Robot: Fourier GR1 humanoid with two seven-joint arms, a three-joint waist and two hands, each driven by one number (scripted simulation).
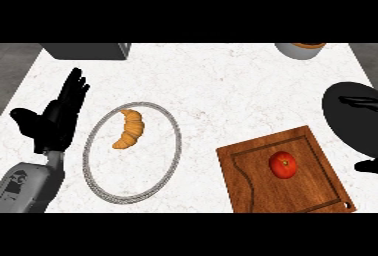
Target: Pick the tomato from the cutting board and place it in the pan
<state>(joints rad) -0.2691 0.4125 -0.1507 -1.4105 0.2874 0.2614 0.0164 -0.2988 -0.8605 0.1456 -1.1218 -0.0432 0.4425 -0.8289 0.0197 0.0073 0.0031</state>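
Observation:
A red tomato lies near the middle of a brown wooden cutting board at the lower right of the counter. The black pan sits just beyond the board at the right edge, partly cut off by the view. A small black part of my right hand shows at the right edge, beside the board and right of the tomato, not touching it. My left hand rests open at the far left, fingers pointing up, holding nothing.
A grey-rimmed plate with a croissant lies between my left hand and the board. A dark grey box stands at the back left and a round grey container at the back right.

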